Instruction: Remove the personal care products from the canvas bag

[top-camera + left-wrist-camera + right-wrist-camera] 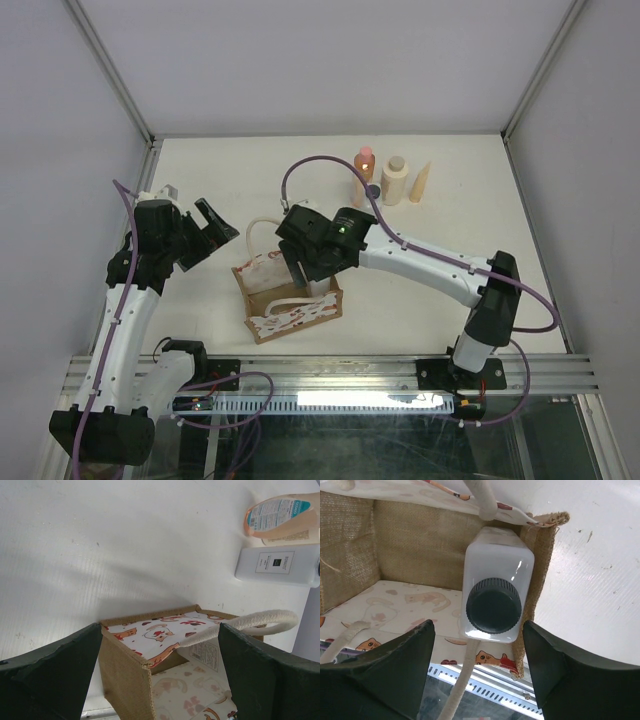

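1. The canvas bag [290, 312] stands upright near the front of the bench [200, 170]. In the top view the right arm hides part of its interior.
2. The right gripper [477, 630] is just above the bag with its jaws wide. They flank a white bottle [495, 565] standing in one corner, with a gap on each side.
3. The left gripper [159, 630] is wide and empty, at the bag's left rim.
4. The orange bottle [364, 165] and beige bottle [394, 180] stand at the far side. A second white bottle [277, 566] stands there, cut off at the frame edge.

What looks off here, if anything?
Nothing spilled or tipped. One rope handle droops into the bag, crossing behind the white bottle where the right gripper hangs open; it could snag.
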You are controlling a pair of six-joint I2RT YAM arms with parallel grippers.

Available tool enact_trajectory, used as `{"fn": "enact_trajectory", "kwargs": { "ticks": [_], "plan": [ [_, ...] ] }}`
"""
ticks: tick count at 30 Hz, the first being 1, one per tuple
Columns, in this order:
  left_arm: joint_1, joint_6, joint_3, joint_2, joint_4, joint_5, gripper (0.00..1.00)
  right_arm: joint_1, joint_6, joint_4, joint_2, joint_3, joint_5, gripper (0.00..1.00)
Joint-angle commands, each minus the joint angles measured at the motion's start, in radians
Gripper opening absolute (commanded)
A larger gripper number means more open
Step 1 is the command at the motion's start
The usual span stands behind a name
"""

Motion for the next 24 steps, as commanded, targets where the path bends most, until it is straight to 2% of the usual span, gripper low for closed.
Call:
{"fn": "enact_trajectory", "kwargs": {
  "ticks": [1,16,24],
  "plan": [
    [-0.007,0.018,0.005,-0.014,0.020,0.026,0.99,0.007,0.020,0.015,0.017,0.048,0.014,0.73],
    [-0.006,0.021,0.007,-0.016,0.014,0.023,0.99,0.006,0.056,0.042,0.091,0.058,0.130,0.66],
    [-0.007,0.023,0.009,-0.016,0.010,0.019,0.99,0.006,0.064,0.054,0.147,0.068,0.108,0.62]
  ]
}}
